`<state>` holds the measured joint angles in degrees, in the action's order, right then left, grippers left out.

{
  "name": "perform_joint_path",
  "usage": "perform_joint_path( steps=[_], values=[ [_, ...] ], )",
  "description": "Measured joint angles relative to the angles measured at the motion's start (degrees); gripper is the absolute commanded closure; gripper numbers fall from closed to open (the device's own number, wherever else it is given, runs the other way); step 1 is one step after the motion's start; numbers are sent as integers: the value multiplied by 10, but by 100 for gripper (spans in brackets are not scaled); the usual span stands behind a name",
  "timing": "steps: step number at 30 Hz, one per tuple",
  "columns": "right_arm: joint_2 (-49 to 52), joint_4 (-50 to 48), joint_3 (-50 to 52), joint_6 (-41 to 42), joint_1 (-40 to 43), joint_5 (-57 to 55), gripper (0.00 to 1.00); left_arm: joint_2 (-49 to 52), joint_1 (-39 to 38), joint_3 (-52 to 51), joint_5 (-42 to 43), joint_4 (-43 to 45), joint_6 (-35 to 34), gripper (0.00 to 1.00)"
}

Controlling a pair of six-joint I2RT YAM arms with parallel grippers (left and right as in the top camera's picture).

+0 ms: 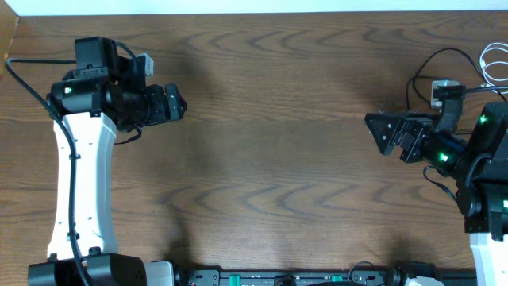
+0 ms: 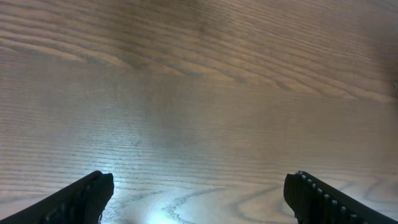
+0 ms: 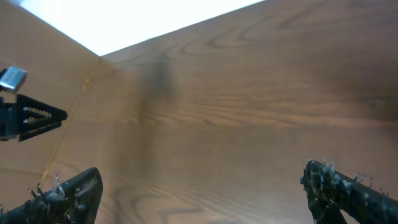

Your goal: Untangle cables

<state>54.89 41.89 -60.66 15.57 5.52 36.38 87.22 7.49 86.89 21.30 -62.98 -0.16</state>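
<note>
The white cable (image 1: pixel 485 63) lay looped at the upper right edge of the overhead frame, just beyond the right arm. The right gripper (image 3: pixel 202 177) hung over the bare wooden table (image 1: pixel 278 119) with its fingers spread wide. The left gripper (image 2: pixel 199 180), at upper left, was likewise spread, holding nothing.

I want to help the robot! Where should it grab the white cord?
Probably the white cord at its loop's left curve, coming straight down from above: it seems to lie flat and thin, and the rest runs out of view. The right gripper, jaws open, is nearer.
</note>
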Motion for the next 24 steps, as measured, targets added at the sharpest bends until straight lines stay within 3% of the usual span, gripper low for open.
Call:
perform_joint_path(
  steps=[6, 11, 18, 24],
  values=[
    [0, 14, 0, -49, 0, -12, 1, 0, 0, 0, 0, 0, 0, 7],
    [-24, 1, 36, -190, -18, -17, 1, 0, 0, 0, 0, 0, 0, 7],
    [-223, -152, 233, -387, -59, -31, 1, 0, 0, 0, 0, 0, 0, 7],
    [-428, -232, 408, -460, -58, -32, 1, 0, 0, 0, 0, 1, 0, 7]
  ],
)
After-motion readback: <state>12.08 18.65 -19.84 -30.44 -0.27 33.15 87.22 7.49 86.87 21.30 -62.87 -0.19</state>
